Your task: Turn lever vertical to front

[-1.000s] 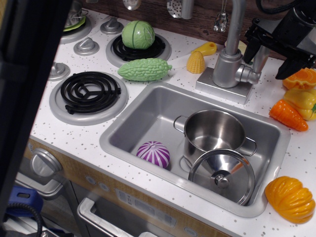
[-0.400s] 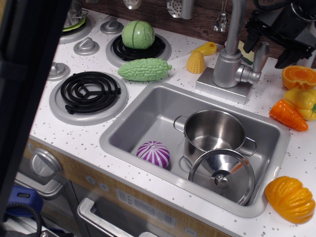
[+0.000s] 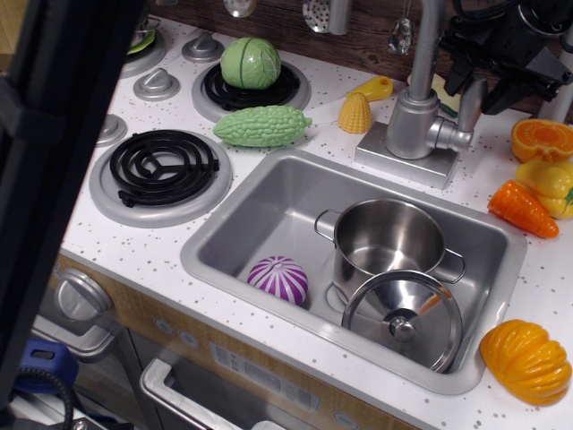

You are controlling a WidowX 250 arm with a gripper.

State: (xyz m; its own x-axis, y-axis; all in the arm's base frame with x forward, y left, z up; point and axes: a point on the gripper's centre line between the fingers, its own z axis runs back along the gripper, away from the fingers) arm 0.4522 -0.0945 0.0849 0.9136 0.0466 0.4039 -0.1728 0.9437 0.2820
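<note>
The lever (image 3: 470,106) is a short silver-grey handle standing nearly upright on the right side of the faucet body (image 3: 414,121), joined to it by a small stub. My black gripper (image 3: 486,79) hangs at the top right, just above and behind the lever's tip. Its fingers (image 3: 459,64) are spread to either side of the tip and hold nothing. I cannot tell if a finger touches the lever. The tall spout pipe (image 3: 428,36) rises to the left of the gripper.
The sink (image 3: 269,206) holds a steel pot (image 3: 387,237), its lid (image 3: 403,315) and a purple onion (image 3: 278,278). Orange, carrot and yellow pepper toys (image 3: 537,175) lie right of the faucet; corn (image 3: 356,112) lies to its left. A dark out-of-focus bar (image 3: 54,179) blocks the left.
My gripper has shifted only slightly, staying near the lever's tip. The lever stays upright. The dark bar at the left has shifted.
</note>
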